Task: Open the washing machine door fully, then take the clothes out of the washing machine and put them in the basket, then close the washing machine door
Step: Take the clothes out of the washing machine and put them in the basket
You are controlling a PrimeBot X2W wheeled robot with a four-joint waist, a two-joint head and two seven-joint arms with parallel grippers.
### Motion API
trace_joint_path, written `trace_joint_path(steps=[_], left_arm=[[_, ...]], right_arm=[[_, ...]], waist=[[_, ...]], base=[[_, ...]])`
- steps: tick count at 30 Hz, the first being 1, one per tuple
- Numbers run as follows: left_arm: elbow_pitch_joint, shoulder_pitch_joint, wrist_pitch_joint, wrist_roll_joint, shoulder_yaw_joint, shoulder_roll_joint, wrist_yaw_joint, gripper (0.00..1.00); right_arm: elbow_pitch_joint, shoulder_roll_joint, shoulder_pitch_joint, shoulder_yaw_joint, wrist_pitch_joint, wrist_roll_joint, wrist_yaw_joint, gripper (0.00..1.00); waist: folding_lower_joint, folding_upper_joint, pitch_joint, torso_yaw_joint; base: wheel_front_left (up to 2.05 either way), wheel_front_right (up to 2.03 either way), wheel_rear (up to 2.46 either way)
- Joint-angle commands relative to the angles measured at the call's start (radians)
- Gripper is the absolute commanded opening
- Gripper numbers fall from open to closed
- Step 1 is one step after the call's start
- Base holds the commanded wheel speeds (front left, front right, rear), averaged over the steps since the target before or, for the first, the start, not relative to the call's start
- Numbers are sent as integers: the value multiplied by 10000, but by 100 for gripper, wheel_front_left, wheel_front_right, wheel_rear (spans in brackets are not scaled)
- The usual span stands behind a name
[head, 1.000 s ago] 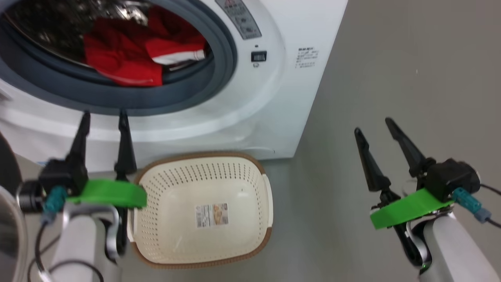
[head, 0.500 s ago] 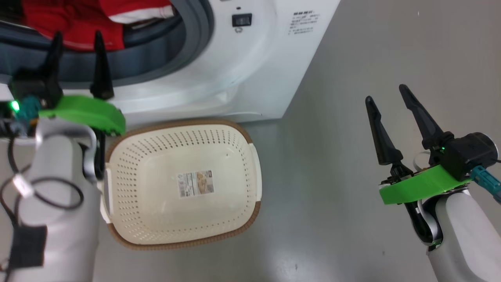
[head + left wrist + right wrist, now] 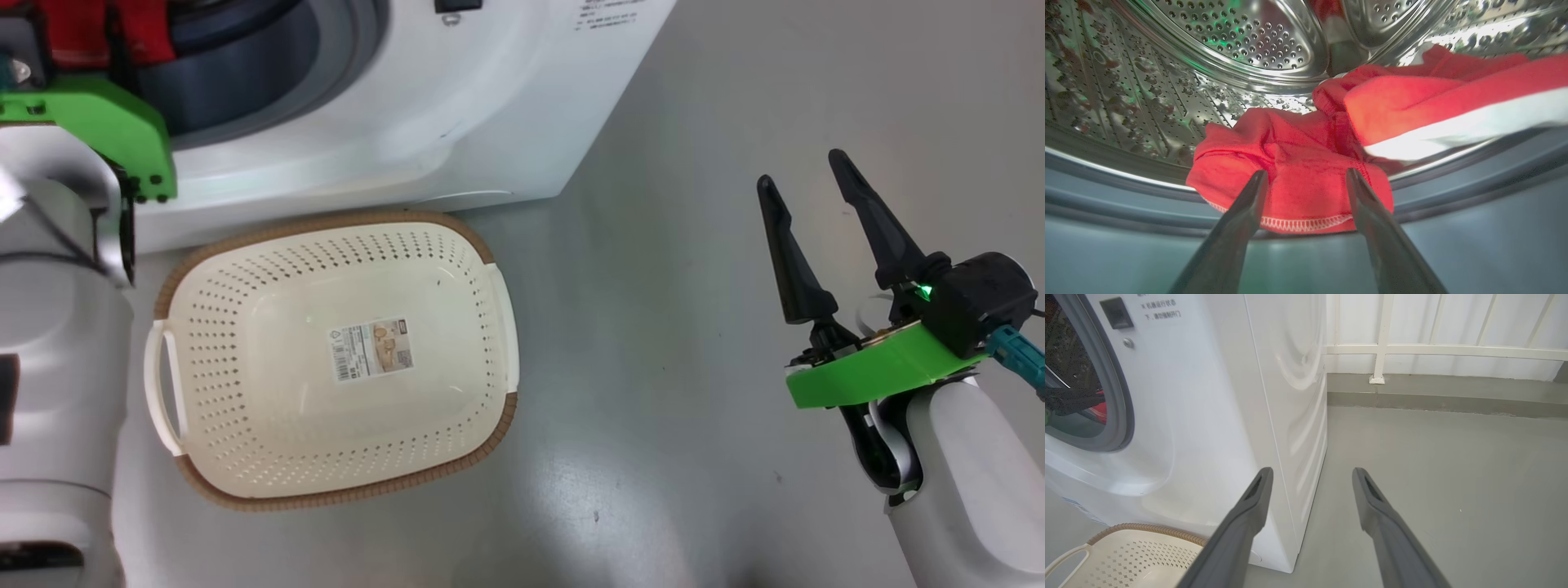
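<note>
Bright red fabric clothes (image 3: pixel 1290 183), white trim, heaped at front lip of steel drum (image 3: pixel 1257 36) inside white washing machine (image 3: pixel 408 106). Before me on floor (image 3: pixel 669 245), cream perforated basket (image 3: pixel 326 219), brown rim, upright, just beside machine.

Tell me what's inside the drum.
Red clothes with white trim lie at the steel drum's front lip, the open left gripper poised before them. Anything under the pile is covered.

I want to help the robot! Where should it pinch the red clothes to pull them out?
Probably the stitched hem fold of the clothes drooping over the drum edge, coming straight in from the front: it bulges nearest, and the open left gripper faces it.
</note>
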Motion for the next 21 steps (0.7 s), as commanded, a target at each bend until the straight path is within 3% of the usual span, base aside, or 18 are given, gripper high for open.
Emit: trace_joint_path(steps=[1,8,13,14,15,21], left_arm=[[-143,-177,18,146,77,554,131,100],[747,-592,633,798,-524,919,676,100],[1020,-739,516,948,-711,1100,960,100],[1070,-761,497,920,-707,1105,981,95],[1114,-788,473,905,-718,1111,987,0],[1328,-814,242,720,-732,1081,910,0]], right_arm=[[-230,-37,4,240,-63,77,75,100],[-178,27,-35,420,-63,178,75,100],[-155,74,-74,467,-63,265,75,100],[-157,72,-71,461,-63,279,75,100],[-159,70,-66,452,-63,291,75,100],[-139,113,-35,428,-63,307,75,100]], waist=[[0,0,66,-64],[0,0,154,-164],[0,0,195,-259],[0,0,202,-265],[0,0,211,-267],[0,0,168,-257]], base=[[0,0,0],[0,0,0],[0,0,0],[0,0,0],[0,0,0],[0,0,0]])
